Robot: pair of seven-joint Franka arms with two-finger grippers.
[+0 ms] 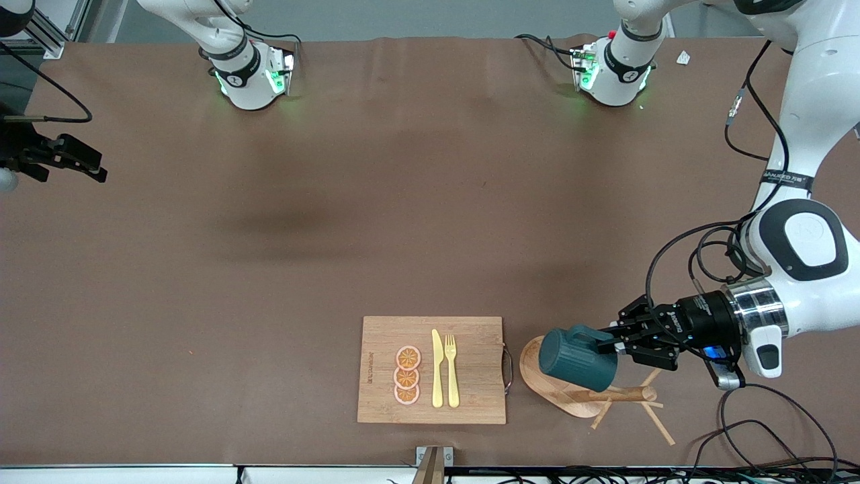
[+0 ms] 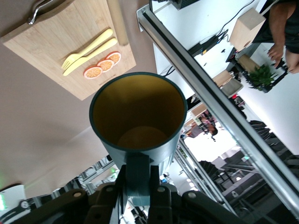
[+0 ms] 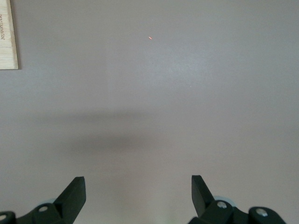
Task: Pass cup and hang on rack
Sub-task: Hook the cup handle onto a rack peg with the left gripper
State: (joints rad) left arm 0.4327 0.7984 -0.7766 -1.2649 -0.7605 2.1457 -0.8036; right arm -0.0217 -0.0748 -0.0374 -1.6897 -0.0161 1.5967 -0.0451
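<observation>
Front view, item list:

1. Cup: dark teal, ribbed, held on its side over the rack base, mouth turned back toward the left wrist. Handle is pinched by the left gripper; fingers pressed shut on it. Whether the cup touches the rack cannot be told.
2. Rack: light wood, oval base, central post w/ thin pegs; stood near the front camera, toward the left arm's end of the table, just beside the cutting board.
3. Cutting board: bamboo, rectangular, metal handle on the rack-side edge. Carried on it: three orange slices in a row, yellow knife, yellow fork, side by side.
4. Right gripper: held over bare table at the right arm's end, well apart from all items; arm is waiting.

Left wrist view: cup is seen mouth-on, yellowish-tan inside; handle clamped between the fingers. Board, cutlery & slices are seen past the rim.

Right wrist view: fingers are spread wide, nothing between them; only brown table surface and a board corner are shown.
</observation>
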